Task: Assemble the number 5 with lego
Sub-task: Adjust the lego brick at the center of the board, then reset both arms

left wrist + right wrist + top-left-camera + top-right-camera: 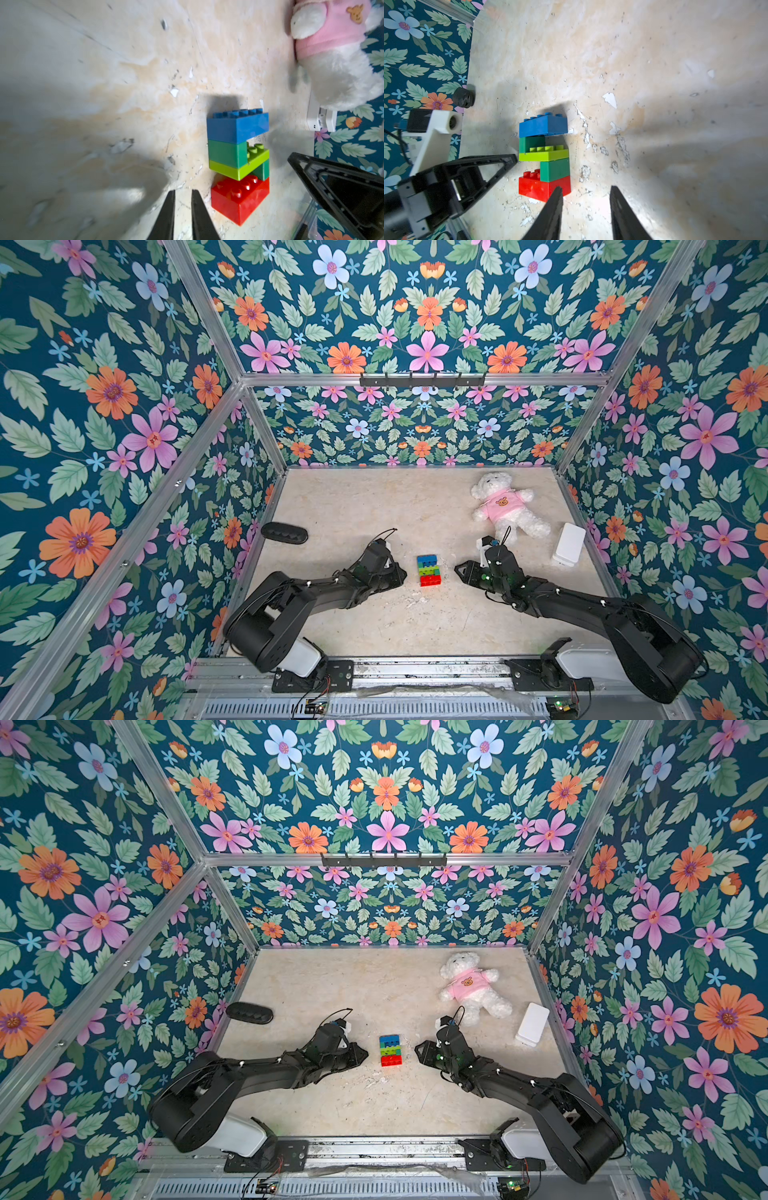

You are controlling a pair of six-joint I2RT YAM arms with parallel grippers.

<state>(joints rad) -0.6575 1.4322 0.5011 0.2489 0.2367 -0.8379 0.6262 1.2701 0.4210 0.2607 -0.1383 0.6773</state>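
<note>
The number 5 (429, 570) (390, 1050) lies flat on the table between my two grippers, as one joined lego stack. From far to near it runs blue (236, 128), dark green (226, 152), lime (239, 170), dark green (554, 169), red (537, 187). My left gripper (402, 574) (182, 191) sits just left of the red end, its fingers a narrow gap apart with nothing between them. My right gripper (457, 570) (585, 188) is open just right of the red end, and one finger tip overlaps the red brick's corner in its wrist view.
A white teddy (505, 506) in a pink shirt lies at the back right, with a white box (569, 543) beside it near the right wall. A black oblong object (284, 533) rests by the left wall. Floral walls enclose the table.
</note>
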